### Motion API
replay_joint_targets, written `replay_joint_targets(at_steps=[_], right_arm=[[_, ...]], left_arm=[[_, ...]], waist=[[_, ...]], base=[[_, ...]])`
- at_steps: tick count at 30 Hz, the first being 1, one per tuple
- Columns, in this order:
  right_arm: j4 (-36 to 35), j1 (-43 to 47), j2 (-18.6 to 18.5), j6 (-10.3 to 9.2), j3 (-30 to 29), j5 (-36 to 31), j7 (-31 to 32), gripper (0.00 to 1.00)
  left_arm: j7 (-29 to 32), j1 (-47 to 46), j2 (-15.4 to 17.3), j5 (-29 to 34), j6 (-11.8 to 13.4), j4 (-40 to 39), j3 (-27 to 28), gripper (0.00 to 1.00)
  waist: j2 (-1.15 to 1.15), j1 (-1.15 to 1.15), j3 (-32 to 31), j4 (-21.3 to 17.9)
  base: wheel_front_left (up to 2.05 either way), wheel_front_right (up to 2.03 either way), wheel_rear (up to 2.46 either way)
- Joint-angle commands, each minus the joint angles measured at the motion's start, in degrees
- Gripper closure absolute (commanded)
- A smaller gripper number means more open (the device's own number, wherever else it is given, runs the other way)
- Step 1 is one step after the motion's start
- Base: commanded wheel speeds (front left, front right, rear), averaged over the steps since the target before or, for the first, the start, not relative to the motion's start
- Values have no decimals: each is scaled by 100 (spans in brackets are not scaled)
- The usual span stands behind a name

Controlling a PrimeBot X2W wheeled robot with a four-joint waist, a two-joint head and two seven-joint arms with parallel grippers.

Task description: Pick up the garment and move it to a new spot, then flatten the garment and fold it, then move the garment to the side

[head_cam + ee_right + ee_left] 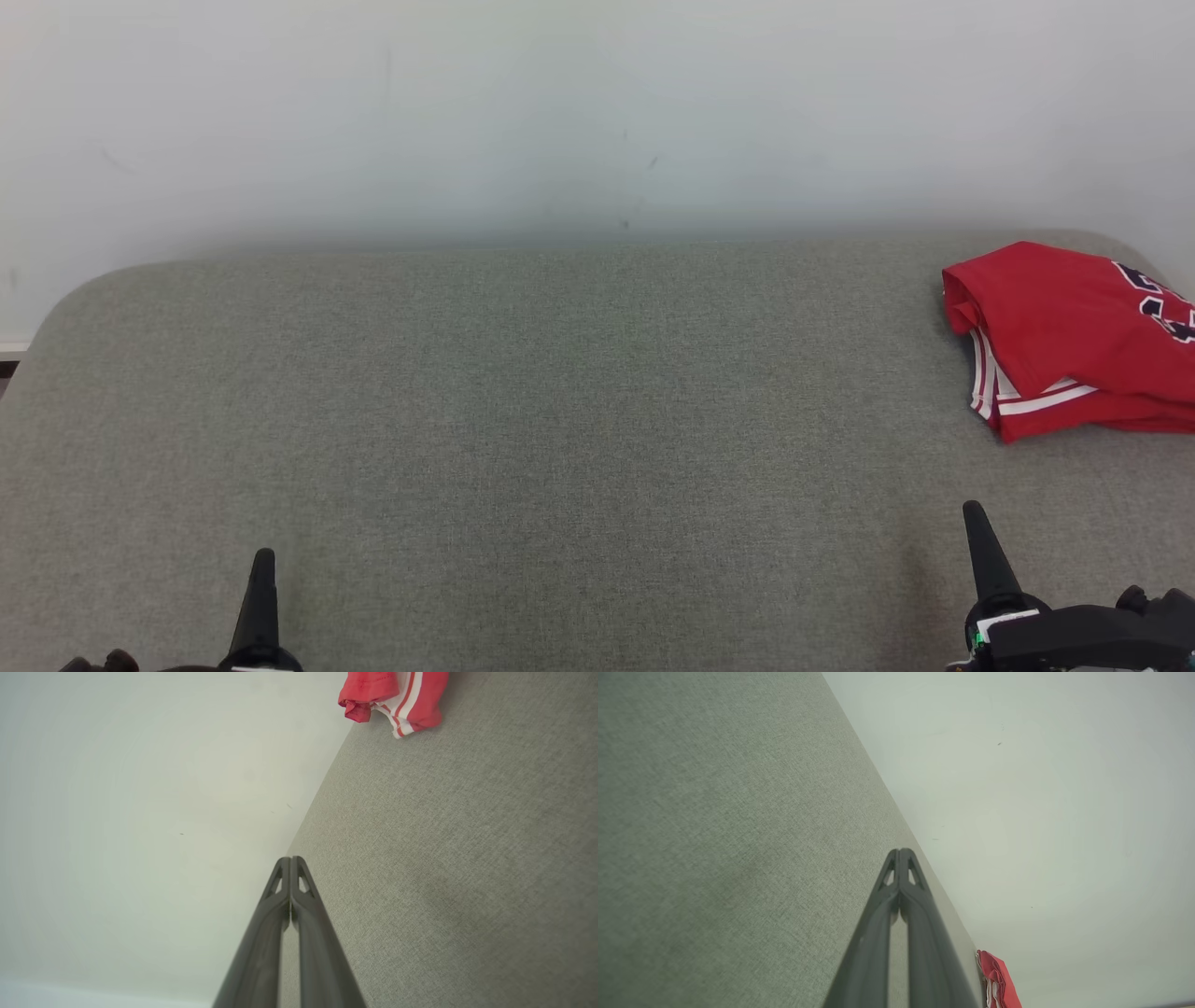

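Note:
The garment [1074,336] is a red jersey with white stripes and dark lettering, lying folded at the far right of the grey fabric surface [560,420], partly cut off by the frame edge. A corner of the garment [997,980] shows in the left wrist view, and its striped hem [397,697] in the right wrist view. My left gripper [263,558] is at the lower left, shut and holding nothing. My right gripper [973,511] is at the lower right, shut and holding nothing, well short of the garment. Both pairs of fingertips [901,851] [290,859] are pressed together.
A pale wall [597,112] rises directly behind the grey surface. The surface has rounded far corners, and a strip of floor shows past its left edge [9,359].

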Motion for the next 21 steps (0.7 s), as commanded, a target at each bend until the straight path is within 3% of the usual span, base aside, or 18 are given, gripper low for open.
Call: replay_joint_targets(at_steps=[1, 21], right_arm=[[-39, -122, 9, -7, -43, 173, 37, 100], [-1, -244, 39, -9, -194, 1139, 295, 100]], left_arm=[[54, -154, -10, -164, 5, -25, 34, 100], [333, -293, -24, -1194, 6, 69, 86, 100]], waist=[[0, 0, 2, 1], [0, 0, 20, 5]], base=[[0, 0, 0], [0, 0, 0]])
